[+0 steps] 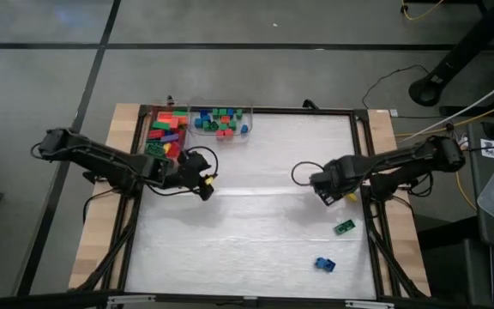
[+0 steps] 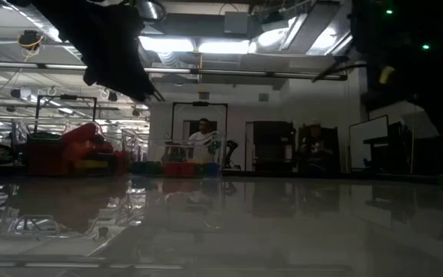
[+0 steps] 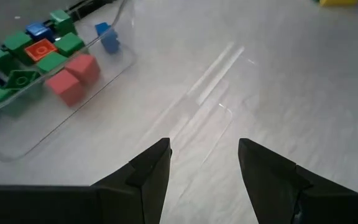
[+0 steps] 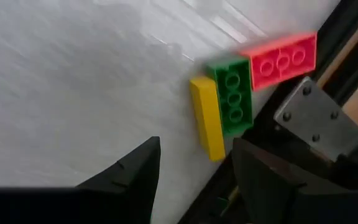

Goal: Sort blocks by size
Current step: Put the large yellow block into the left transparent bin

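We saw the right gripper with its two dark fingers spread and nothing between them, hovering low by the right edge of the worktop. Just beyond its fingertips three long bricks lay against the black frame rail at that edge: a yellow brick on its side, touching a green brick lying upside down, and a red brick set across the green one's far end. From above, only a speck of yellow showed beside this gripper.

The left gripper was also spread and empty, above the worktop near its left edge, a little in from the far left corner. Ahead of it stood a clear tray holding short blocks: two plain red ones, several green ones, a red studded one, and blue ones near the tray wall.

From above, two clear trays sat at the far edge toward the left corner: one packed with long red, green and orange bricks, the other with short blue, green and red blocks. A loose green brick and a loose blue brick lay near the right edge, toward the near right corner.
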Controlling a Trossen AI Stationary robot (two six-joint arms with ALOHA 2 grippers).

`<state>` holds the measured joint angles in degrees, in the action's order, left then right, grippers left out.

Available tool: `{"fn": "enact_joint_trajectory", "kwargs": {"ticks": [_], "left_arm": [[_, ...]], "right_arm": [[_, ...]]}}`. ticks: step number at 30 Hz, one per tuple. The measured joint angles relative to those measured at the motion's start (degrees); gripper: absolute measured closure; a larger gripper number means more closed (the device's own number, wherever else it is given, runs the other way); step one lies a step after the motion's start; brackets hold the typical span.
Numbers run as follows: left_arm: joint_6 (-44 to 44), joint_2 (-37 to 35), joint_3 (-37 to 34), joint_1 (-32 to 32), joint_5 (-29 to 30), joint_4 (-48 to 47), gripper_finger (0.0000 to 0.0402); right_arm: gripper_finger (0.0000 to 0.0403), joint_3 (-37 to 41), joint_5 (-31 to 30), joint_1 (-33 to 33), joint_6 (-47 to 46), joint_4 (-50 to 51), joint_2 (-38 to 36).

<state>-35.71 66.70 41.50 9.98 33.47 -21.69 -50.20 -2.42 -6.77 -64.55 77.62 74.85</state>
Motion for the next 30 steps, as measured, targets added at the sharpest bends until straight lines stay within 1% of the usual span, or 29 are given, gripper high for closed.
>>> {"fn": "enact_joint_trajectory", "kwargs": {"ticks": [5, 10, 13, 16, 18, 25, 30], "left_arm": [[0.15, 2.55, 0.00, 0.20, 0.05, 4.94, 0.0224], [1.63, 4.02, 0.00, 0.20, 0.07, 8.64, 0.0224], [1.58, 4.04, 0.00, 0.20, 0.07, 9.25, 0.0224], [1.48, 4.04, 0.00, 0.20, 0.07, 9.14, 0.0224], [1.37, 4.04, 0.00, 0.20, 0.07, 9.14, 0.0224], [1.52, 4.04, 0.00, 0.20, 0.02, 9.07, 0.0224], [1.61, 4.04, 0.01, 0.20, 0.00, 9.11, 0.0224]], "right_arm": [[0.0205, 2.97, 0.56, -3.11, -3.75, -0.50, 0.00], [0.0205, 5.87, 2.07, -4.63, -5.52, -5.42, 0.00], [0.0205, 7.78, 3.51, -4.65, -6.17, -8.68, 0.00], [0.0205, 9.03, 3.53, -4.65, -6.26, -8.65, 0.00], [0.0205, 9.70, 3.51, -4.65, -7.92, -8.63, 0.02], [0.0205, 9.82, 2.87, -4.47, -9.22, -8.58, 0.02], [0.0205, 9.82, -0.58, -4.47, -12.96, -8.55, 0.40]]}}
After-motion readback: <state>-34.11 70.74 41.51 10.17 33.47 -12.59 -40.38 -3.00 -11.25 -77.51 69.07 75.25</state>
